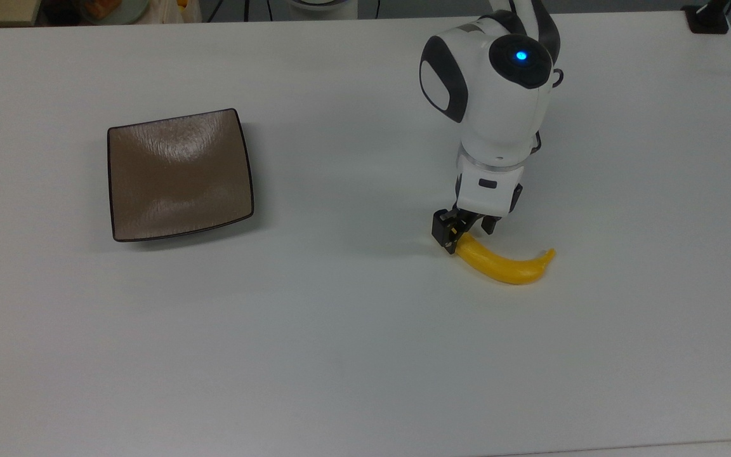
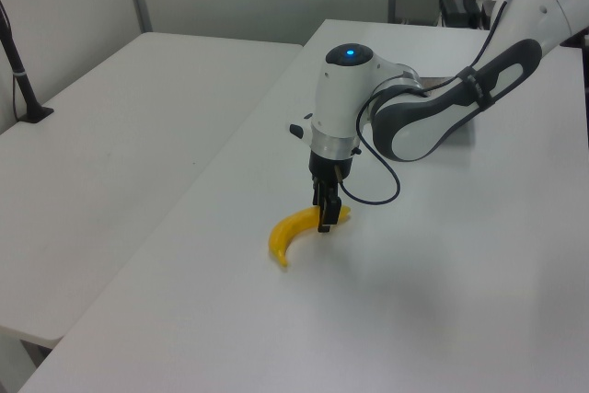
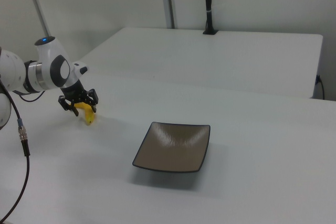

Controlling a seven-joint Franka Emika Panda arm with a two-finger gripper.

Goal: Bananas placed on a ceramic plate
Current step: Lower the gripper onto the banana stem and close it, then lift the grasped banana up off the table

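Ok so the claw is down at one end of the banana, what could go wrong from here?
1. The claw straddles the banana at its very end, not the middle. Lifted from there, the long free end may droop or swing, and the fruit could slip out.
2. The ceramic plate sits far off toward the top view's left, so an off-centre grip has a long carry in which to fail.
3. The fingers reach close to the table; pressing lower could scrape it.
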